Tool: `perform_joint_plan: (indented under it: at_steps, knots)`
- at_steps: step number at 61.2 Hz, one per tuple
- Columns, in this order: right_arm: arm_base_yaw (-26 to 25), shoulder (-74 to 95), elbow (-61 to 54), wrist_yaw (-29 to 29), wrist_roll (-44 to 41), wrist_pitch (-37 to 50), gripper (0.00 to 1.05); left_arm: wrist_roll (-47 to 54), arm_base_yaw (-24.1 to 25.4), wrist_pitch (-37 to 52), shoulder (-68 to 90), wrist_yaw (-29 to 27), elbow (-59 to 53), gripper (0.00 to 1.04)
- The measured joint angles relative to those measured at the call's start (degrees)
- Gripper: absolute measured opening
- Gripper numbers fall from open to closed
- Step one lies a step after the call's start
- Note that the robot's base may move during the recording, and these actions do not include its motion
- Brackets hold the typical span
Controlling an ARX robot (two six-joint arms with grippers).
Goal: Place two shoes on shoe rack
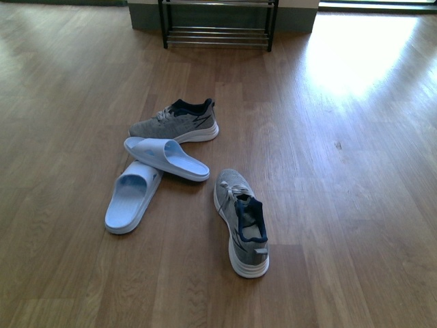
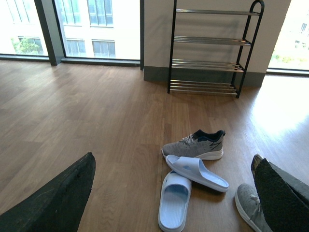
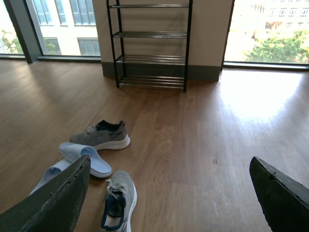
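Four pieces of footwear lay loose on the wooden floor (image 1: 355,205). Nearest was one grey sneaker (image 1: 242,222), heel toward the robot. To its left lay a pale blue slide (image 1: 133,197), the second slide (image 1: 166,158) overlapping its far end, and the other sneaker (image 1: 175,121) sat just behind. The left gripper (image 2: 172,159) and right gripper (image 3: 170,161) both hung spread wide, touching none of them. Bare boards ran on to the shoe rack (image 1: 218,27) against the far wall.

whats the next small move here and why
Probably roll forward, both claws still open, toward the near grey sneaker: it lies alone and closest, while the slides and far sneaker bunch together, and the shoe rack holds no shoes.
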Motion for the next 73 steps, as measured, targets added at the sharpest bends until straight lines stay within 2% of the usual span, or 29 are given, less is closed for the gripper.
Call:
perform_joint_plan:
  at_steps: [68, 70, 73]
  knots:
    - [0.0, 0.1, 0.0, 0.0, 0.0, 0.0, 0.96, 0.0, 0.0, 0.0, 0.0, 0.0, 0.0, 0.95]
    - [0.3, 0.5, 0.1, 1.3, 0.5, -0.6, 0.96, 0.0, 0.0, 0.0, 0.0, 0.0, 0.0, 0.95]
    - [1.9, 3.1, 1.2, 7.1, 1.9, -4.1, 0.96, 0.0, 0.0, 0.0, 0.0, 0.0, 0.0, 0.95]
